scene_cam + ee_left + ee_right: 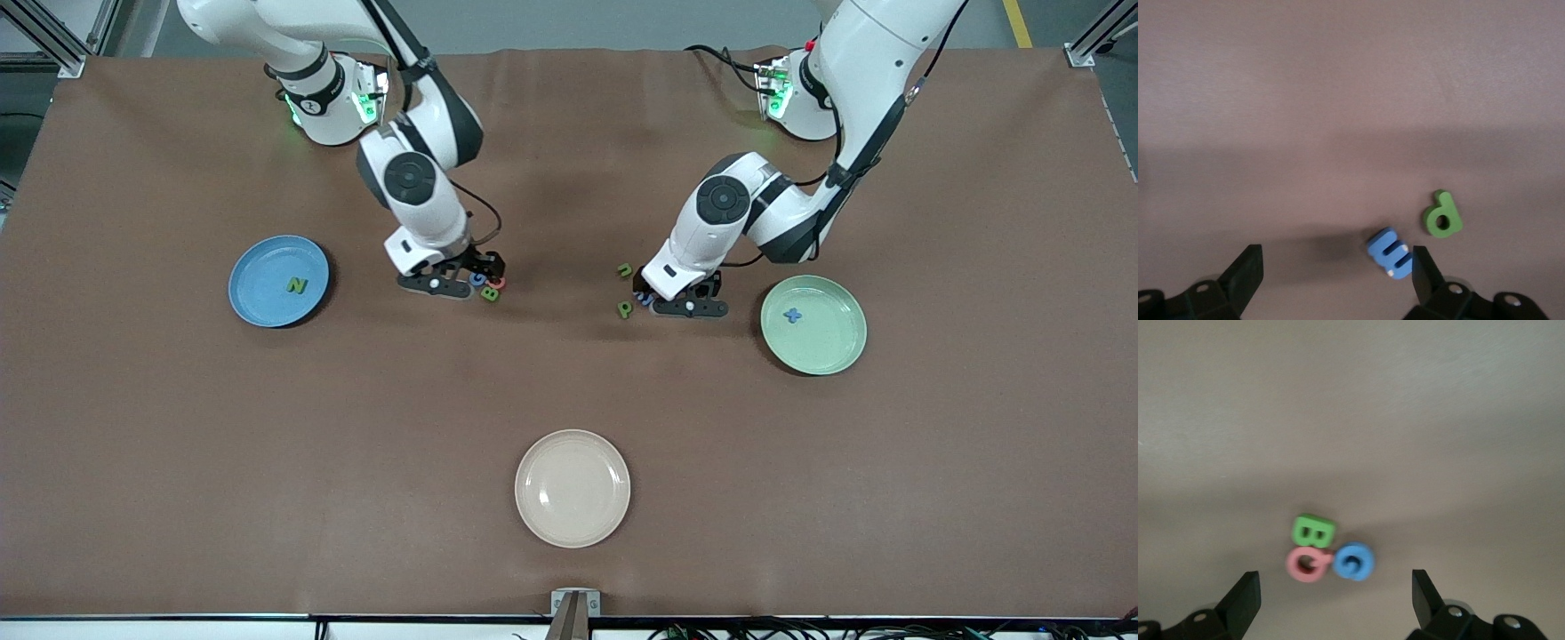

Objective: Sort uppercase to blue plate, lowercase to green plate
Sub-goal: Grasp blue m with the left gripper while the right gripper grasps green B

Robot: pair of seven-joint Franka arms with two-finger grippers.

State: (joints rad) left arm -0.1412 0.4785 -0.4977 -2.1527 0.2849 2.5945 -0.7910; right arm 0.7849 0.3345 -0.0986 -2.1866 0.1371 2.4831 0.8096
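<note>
The blue plate [262,307] holds a green N [296,285]. On the green plate [827,351] lies a blue x [792,314]. My right gripper [476,271] [1335,595] hangs open low over the table, just short of the green B [1313,531], pink Q [1307,564] and blue G [1354,561], which lie bunched together. My left gripper [647,293] [1335,273] is open too, low over the blue m [1391,253], which lies right beside one finger [1421,270]. The green p [1443,215] lies close by. A green n [625,269] sits farther from the front camera than the p.
A cream plate [573,488] sits near the table's front edge at the middle. The brown cloth [178,444] covers the whole table.
</note>
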